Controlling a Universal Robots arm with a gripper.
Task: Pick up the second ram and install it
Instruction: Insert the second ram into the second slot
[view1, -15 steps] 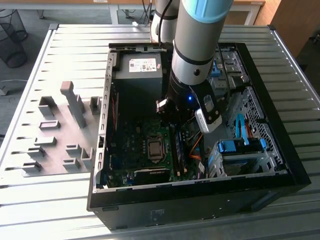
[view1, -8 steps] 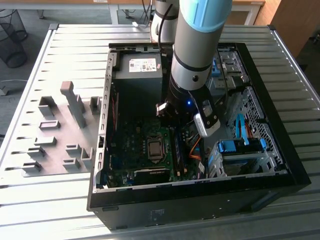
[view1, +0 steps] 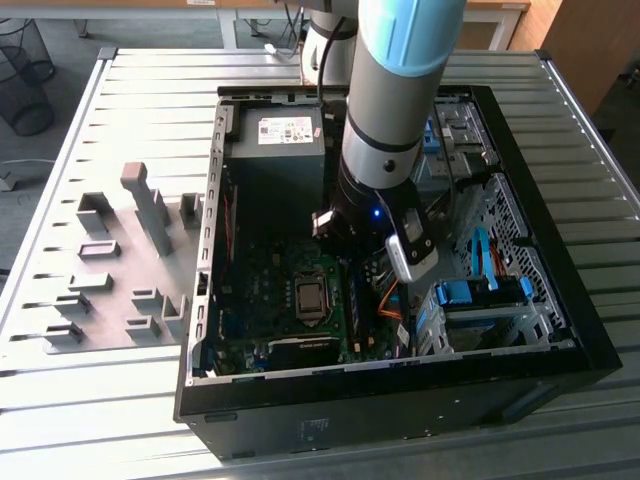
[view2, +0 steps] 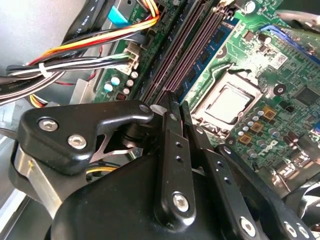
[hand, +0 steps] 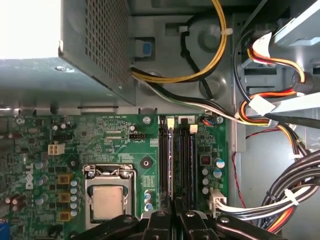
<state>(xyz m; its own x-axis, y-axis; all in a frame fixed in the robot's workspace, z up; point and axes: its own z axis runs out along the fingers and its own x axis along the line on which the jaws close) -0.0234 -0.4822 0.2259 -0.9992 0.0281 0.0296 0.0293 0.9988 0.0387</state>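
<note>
Exterior view: arm reaching into the open computer case (view1: 560, 345); gripper (view1: 352, 262) low over the motherboard (view1: 262, 300), beside the power supply (view1: 277, 150).

Second wrist view: gripper (view2: 172, 102) fingers (view2: 172, 150) drawn together, nothing visibly between them; second ram (view2: 202, 55) seated in the slots just beyond the fingertips.

First wrist view: gripper (hand: 175, 204) at the memory slots (hand: 177, 160); processor socket (hand: 107, 197) alongside; cable bundle (hand: 280, 200) on the other side.

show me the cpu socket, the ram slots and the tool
cpu socket (hand: 107, 201), first wrist view, on its metal lid
ram slots (hand: 177, 155), first wrist view, midway along them
tool (view2: 176, 107), second wrist view, at its fingertips
</note>
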